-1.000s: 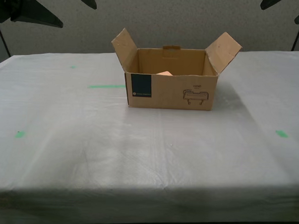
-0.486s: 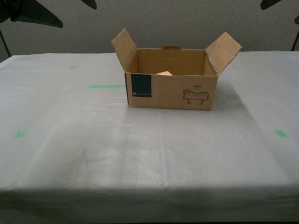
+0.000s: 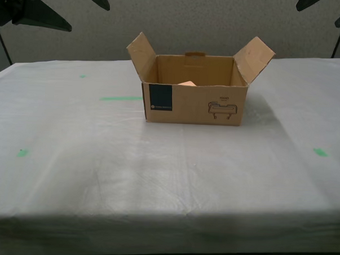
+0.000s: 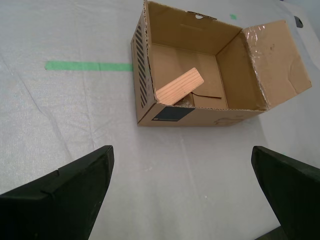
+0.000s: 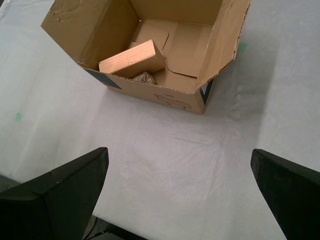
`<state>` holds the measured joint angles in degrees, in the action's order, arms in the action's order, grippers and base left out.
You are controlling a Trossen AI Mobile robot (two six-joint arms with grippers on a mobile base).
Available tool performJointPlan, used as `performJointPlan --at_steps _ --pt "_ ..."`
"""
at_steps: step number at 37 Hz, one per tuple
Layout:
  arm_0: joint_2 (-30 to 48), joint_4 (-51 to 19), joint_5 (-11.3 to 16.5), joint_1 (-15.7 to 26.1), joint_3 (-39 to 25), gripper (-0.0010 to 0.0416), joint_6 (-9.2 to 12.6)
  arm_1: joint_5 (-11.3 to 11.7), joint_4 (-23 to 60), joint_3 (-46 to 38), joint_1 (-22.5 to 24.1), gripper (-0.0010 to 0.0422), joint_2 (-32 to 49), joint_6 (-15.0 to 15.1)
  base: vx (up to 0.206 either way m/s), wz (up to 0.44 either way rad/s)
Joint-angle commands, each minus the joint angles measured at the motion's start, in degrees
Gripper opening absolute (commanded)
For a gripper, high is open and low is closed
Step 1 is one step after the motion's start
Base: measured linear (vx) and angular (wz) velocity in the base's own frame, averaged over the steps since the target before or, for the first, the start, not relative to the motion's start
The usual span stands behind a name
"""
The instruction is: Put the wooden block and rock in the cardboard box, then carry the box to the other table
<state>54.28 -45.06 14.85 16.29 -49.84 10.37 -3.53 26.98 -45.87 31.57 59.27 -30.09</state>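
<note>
Brown cardboard box sits open on the white-draped table in front of you. Inside it the wooden block leans tilted, the rock just beside it. Your first gripper and second gripper hover clear, spread wide, holding nothing.

The cardboard box is sitting on the other table, its flaps standing open. The wooden block is leaning tilted inside it, and the rock is lying just under the block's raised end. My first gripper and my second gripper are hanging above the cloth, well apart from the box, which is lying ahead of both pincers' spread fingers.
</note>
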Motion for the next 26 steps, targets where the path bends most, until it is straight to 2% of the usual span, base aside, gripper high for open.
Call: performJointPlan --at_steps 1,26 --pt "0.0 0.0 -0.2 0.0 0.0 0.0397 0.2 0.1 -0.1 -0.1 0.0 0.0375 0.0 -0.2 0.0 0.0" --pt "0.0 0.1 -0.2 0.0 0.0 0.0397 0.2 0.1 -0.1 -0.1 0.0 0.0375 0.0 -0.2 0.0 0.0"
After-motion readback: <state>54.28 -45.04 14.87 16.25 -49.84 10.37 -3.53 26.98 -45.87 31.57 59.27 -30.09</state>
